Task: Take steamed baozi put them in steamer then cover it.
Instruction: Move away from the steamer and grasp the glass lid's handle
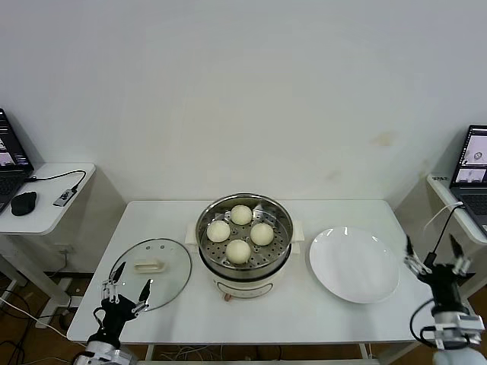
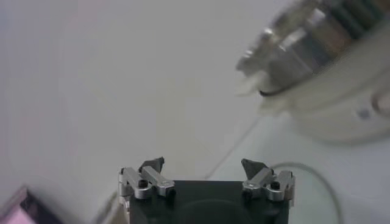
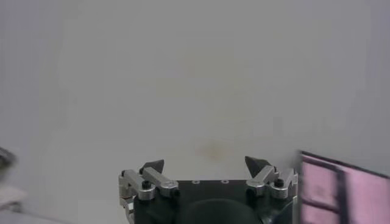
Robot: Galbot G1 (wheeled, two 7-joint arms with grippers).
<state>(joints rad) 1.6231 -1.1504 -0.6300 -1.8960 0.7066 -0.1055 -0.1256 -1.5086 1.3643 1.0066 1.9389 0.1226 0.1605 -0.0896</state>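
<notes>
The white bench (image 1: 175, 213) carries the steamer (image 1: 243, 242) at centre with four steamed baozi (image 1: 238, 250) inside, an empty white plate (image 1: 354, 265) to its right and the cover (image 1: 151, 274) flat on its left. The left hand (image 1: 127, 287) by the cover and the right hand (image 1: 434, 257) beyond the plate both gape wide, holding nothing.

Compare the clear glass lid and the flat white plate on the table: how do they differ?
The round clear glass lid with metal rim lies left of the shiny steel steamer; the flat white round plate lies right of it. The lid is see-through and has a cream rectangular handle at its centre; the plate is opaque and plain. The lid sits close to the open left hand; the plate sits near the open right hand. Both are round and lie flat on the white table.
</notes>
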